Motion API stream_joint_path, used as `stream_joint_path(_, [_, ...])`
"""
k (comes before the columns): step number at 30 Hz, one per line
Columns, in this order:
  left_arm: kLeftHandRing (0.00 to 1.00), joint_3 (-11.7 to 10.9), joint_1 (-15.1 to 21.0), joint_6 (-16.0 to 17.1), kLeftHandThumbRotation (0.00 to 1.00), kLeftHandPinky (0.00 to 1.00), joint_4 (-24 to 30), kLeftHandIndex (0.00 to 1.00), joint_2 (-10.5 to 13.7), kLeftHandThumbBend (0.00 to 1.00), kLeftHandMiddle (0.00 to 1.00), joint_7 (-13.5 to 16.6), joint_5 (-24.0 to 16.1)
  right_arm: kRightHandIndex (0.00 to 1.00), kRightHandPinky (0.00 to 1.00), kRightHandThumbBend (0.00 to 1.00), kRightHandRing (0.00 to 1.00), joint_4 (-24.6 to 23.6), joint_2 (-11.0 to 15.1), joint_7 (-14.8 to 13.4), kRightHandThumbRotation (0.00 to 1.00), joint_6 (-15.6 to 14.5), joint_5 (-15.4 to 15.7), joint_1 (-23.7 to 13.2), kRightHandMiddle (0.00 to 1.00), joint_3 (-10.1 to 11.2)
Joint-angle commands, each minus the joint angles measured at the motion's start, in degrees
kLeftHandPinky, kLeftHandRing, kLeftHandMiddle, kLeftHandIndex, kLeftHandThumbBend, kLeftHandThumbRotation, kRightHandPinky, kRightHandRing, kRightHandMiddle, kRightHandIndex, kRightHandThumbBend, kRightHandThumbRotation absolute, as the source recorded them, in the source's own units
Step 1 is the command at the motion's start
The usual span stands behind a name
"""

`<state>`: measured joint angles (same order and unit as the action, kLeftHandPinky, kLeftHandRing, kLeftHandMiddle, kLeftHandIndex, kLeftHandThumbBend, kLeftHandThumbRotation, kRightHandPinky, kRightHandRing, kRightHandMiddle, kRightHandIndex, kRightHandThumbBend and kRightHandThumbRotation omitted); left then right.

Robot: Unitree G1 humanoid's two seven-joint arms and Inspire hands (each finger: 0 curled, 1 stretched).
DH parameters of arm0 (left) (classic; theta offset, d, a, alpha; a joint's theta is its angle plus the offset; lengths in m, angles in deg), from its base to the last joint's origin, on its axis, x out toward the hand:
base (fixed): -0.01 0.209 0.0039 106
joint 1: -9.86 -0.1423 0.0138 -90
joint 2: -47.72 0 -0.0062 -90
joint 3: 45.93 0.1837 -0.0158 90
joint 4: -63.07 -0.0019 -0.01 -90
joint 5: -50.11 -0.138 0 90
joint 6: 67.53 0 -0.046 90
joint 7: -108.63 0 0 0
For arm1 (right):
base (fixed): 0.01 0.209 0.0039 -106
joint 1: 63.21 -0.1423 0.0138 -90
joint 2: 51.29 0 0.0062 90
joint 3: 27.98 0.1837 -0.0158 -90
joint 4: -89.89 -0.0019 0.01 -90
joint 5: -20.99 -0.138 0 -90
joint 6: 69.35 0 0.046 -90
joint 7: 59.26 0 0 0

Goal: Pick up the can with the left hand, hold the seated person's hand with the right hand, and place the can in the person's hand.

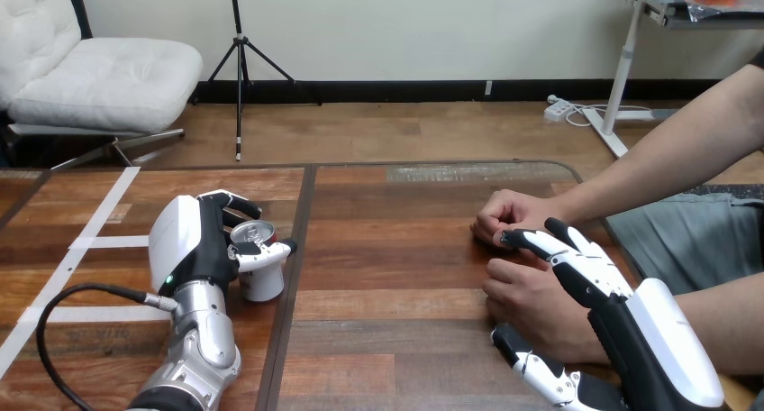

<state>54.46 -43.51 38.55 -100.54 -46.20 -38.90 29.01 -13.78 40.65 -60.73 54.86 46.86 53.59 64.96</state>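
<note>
The can [261, 280] stands upright on the left part of the table [396, 276], just left of the dark seam that runs between two of its boards. Its silver top faces up and its pale body shows below the thumb. The left hand [194, 244] is closed on it: the fingers [236, 201] curl round the far side and the thumb crosses the near side just under the rim, so the can sits clasped between them. Its base looks to rest on the wood. The silver left forearm comes up from the bottom edge behind that hand.

Well apart, on the right part of the table, the person's nearer hand [532, 307] lies on the wood with the right hand [631, 321] over it. The robot's fingers run nearly straight out over it, not curled, and the thumb shows on its near side. I cannot tell whether they press on it. In the picture the fingertips reach up close to the person's farther hand [504, 214], which rests as a loose fist.

Strips of white tape [106, 211] cross the table's left end.
</note>
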Motion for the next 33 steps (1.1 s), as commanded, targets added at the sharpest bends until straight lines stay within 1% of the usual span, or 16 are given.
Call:
stream_joint_path(1, [0.46, 0.54, 2.11, 1.58, 0.00, 0.44, 1.04, 0.55, -0.54, 0.65, 0.49, 1.37, -0.97, 0.86, 1.00, 0.47, 0.98, -2.36, 0.04, -1.36, 0.55, 1.08, 0.13, -2.03, 0.89, 1.17])
stream_joint_path(7, [0.46, 0.49, 1.87, 2.05, 0.00, 0.46, 1.27, 0.55, -0.60, 0.65, 0.49, 1.96, -0.96, 0.86, 1.00, 0.47, 0.97, -2.67, 0.04, -1.25, 0.55, 0.53, 0.32, -1.85, 0.89, 1.24])
stream_joint_path(8, [0.47, 0.44, 1.85, 2.10, 0.00, 0.47, 1.26, 0.55, -0.61, 0.66, 0.49, 1.92, -0.88, 0.87, 1.00, 0.47, 0.97, -2.68, 0.03, -1.24, 0.55, 0.49, 0.28, -1.83, 0.89, 1.24])
stream_joint_path(15, [0.48, 0.34, 1.69, 2.75, 0.00, 0.49, 1.34, 0.56, -0.53, 0.66, 0.50, 2.22, -0.85, 0.87, 1.00, 0.47, 0.98, -2.56, 0.01, -1.29, 0.56, 0.63, 0.11, -1.89, 0.89, 1.23])
stream_joint_path(17, [0.48, 0.10, 1.52, 3.43, 0.00, 0.49, 1.54, 0.56, -0.56, 0.66, 0.50, 2.41, -0.61, 0.87, 1.00, 0.48, 0.97, -2.57, -0.03, -1.31, 0.56, 0.65, 0.07, -1.89, 0.89, 1.20])
stream_joint_path(20, [0.47, -0.86, 1.23, 4.78, 0.00, 0.48, 1.93, 0.56, -0.80, 0.67, 0.50, 2.05, 0.46, 0.87, 1.00, 0.48, 0.97, -2.47, -0.06, -1.34, 0.56, 0.75, -0.01, -1.94, 0.89, 1.15])
stream_joint_path(23, [0.47, -1.67, 0.72, 7.03, 0.00, 0.48, 2.35, 0.56, -0.92, 0.67, 0.50, 1.45, 1.47, 0.87, 1.00, 0.47, 0.98, -2.53, -0.07, -1.31, 0.55, 0.72, -0.05, -1.99, 0.89, 1.12])
stream_joint_path(27, [0.46, -2.86, -0.04, 10.51, 0.00, 0.47, 3.08, 0.55, -1.44, 0.70, 0.49, 1.85, 2.97, 0.87, 1.00, 0.47, 0.98, -2.64, -0.12, -1.31, 0.55, 0.57, 0.04, -1.97, 0.89, 1.12])
stream_joint_path(33, [0.46, -4.41, -1.20, 14.94, 0.00, 0.45, 4.67, 0.55, -2.29, 0.72, 0.50, 1.54, 4.95, 0.87, 1.00, 0.47, 0.98, -2.37, -0.08, -1.19, 0.55, 0.63, -0.27, -2.14, 0.89, 1.01])
